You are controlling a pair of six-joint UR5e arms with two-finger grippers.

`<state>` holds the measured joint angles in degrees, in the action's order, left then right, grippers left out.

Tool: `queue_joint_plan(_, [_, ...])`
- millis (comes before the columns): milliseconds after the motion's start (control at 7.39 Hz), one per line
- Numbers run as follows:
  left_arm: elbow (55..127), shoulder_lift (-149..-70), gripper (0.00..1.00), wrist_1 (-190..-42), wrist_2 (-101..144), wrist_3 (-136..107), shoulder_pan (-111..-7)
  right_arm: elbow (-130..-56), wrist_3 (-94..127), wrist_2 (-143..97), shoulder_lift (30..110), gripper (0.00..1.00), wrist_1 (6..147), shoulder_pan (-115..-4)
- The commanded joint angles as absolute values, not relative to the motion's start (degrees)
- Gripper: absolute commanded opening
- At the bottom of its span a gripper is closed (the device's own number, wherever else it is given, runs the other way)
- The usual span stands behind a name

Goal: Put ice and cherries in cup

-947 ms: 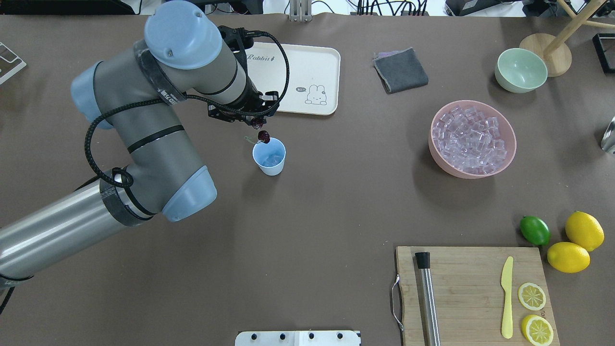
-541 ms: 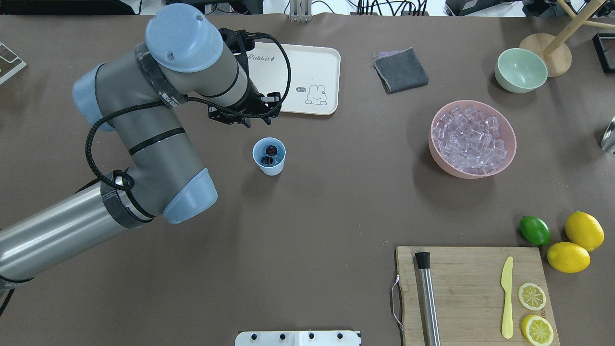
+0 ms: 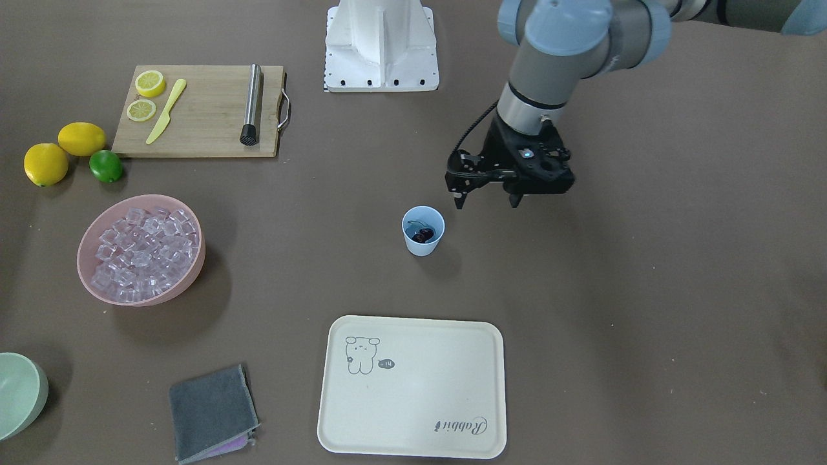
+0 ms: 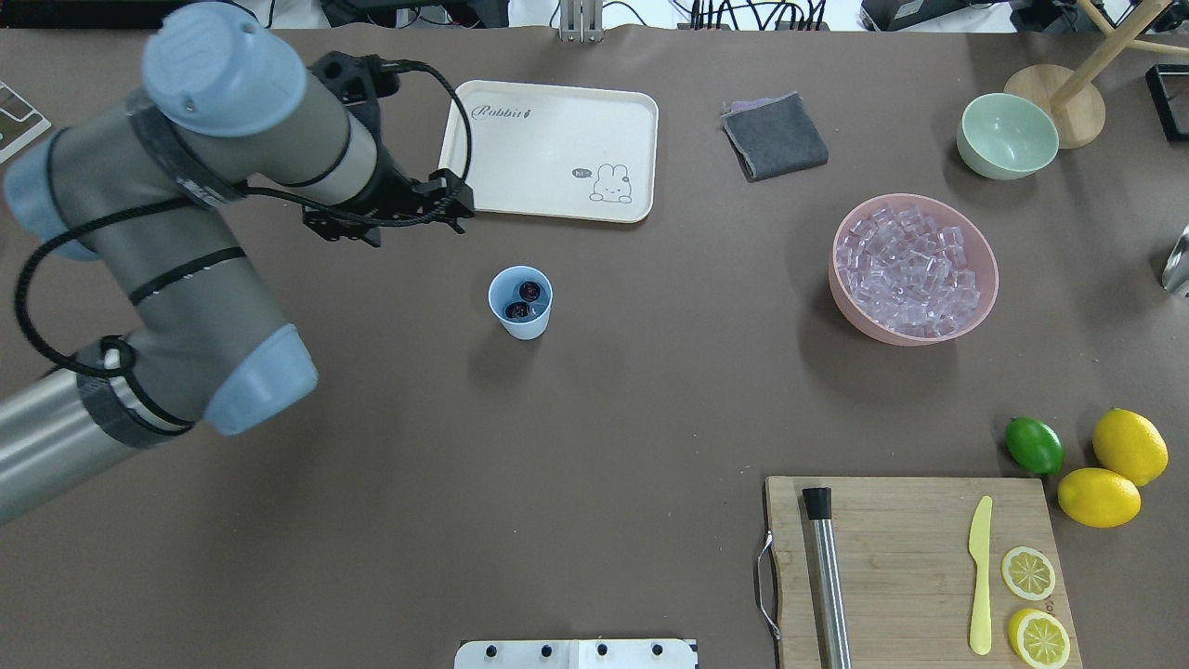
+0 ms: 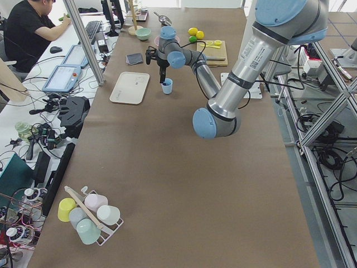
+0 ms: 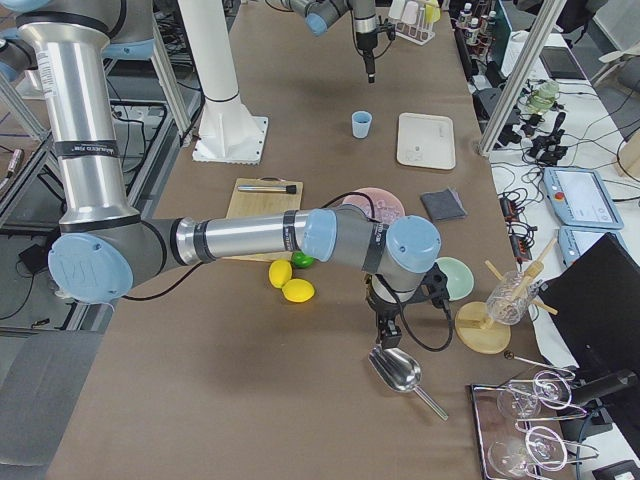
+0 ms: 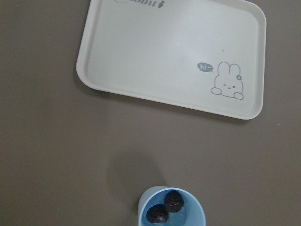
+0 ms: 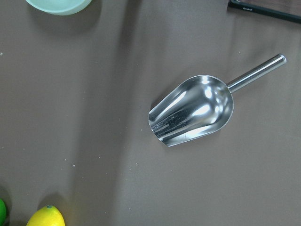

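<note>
Though raised over the brown surface, grips nothing: left hand with both fingers spread wide, bare gap between them. Hangs in the upper left of the overhead frame, up and left of the cup and apart from it, just left of the cream tray. From the front-facing camera, same left hand up and right of the cup, fingertips pointing down, clear of the rim.

Stands upright near the middle of the overhead frame, light blue, below the tray. Holds the cherries: two dark round fruits side by side inside. Plainest at the bottom edge of the left wrist view, cherries touching each other within the cup. Pale glint beneath them; cannot tell whether ice.

Heaped in the pink bowl, right of centre and well apart from the cup: ice, clear cubes close to the rim.

Low in the right-end camera's frame, right hand above a metal scoop lying on the surface; cannot tell whether open or closed. In the right wrist view, scoop at centre, handle toward the upper right.
</note>
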<state>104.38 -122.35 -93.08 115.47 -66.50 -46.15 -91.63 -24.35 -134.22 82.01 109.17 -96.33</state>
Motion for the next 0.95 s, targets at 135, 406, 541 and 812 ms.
queue_joint_plan(135, [99.63,-109.1,0.98,-92.99,130.21,-36.77,-68.12,-91.76,-24.35,-134.12,81.65,1.0,109.16,-96.33])
queue_joint_plan(406, [82.44,-111.6,0.98,-93.07,137.0,-14.25,-81.42,-92.81,-24.43,-133.42,81.82,1.0,109.16,-96.33])
queue_joint_plan(541, [79.57,-110.75,0.98,-92.99,137.2,-7.02,-84.78,-93.42,-24.43,-133.24,82.26,1.0,109.16,-96.42])
queue_joint_plan(812, [79.1,-102.16,0.98,-97.18,137.28,-1.17,-89.45,-93.43,-24.43,-133.15,82.88,1.0,109.16,-96.59])
